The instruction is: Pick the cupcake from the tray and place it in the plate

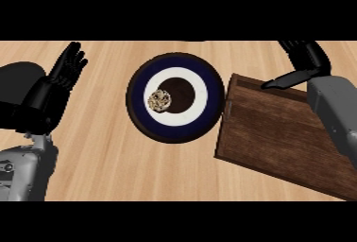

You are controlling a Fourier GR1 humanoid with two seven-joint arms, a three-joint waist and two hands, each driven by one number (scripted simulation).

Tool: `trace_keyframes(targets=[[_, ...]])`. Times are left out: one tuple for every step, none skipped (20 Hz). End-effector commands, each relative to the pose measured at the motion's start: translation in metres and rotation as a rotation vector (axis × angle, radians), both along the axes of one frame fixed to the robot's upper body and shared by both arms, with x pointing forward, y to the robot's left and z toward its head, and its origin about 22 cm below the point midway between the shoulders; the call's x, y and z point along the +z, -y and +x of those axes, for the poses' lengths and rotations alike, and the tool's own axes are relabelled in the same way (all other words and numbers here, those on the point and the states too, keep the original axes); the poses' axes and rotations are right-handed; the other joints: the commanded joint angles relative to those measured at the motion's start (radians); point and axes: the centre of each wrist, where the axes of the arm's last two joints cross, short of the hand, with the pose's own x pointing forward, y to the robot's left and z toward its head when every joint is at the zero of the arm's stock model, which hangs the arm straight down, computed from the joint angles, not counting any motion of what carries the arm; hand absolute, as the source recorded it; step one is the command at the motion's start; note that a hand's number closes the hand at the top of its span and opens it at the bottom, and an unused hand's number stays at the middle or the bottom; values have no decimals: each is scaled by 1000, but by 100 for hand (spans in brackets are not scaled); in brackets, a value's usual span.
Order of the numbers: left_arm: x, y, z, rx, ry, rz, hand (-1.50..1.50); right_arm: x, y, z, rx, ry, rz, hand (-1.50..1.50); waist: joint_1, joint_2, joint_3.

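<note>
The small round cupcake with a pale, speckled top [159,100] sits inside the round plate with a dark navy rim, a white ring and a dark brown centre [175,132]. It rests on the left part of the brown centre, touching the inner edge of the white ring, and no robot hand is on it. The plate lies flat on the light wooden worktop [125,170], between the two robot hands and nearer the middle of the view.

Just beside the plate, on the side of the right robot hand [301,66], lies the dark brown rectangular wooden tray with a raised rim [279,142]. It is turned at an angle, and its left side almost meets the plate's rim; whether they touch cannot be told. The tray's visible surface holds nothing. The right robot hand hovers above the tray's far corner, its fingers relaxed and spread, the thumb pointing toward the plate, with nothing in its hold. Its grey forearm crosses over the tray's right side.

The left robot hand [64,71] shows at the left edge, well apart from the plate, open with fingers straight and pointing away from the robot, holding nothing.
</note>
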Motion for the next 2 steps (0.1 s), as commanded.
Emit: trace_keyframes(targets=[[3,1,2,-14,-1,2,0,-10,22,-11,13,55,-1,-150,5,3,1],[-6,-3,0,-15,-18,12,0,-3,23,-8,-17,61,-4,-150,5,2,0]])
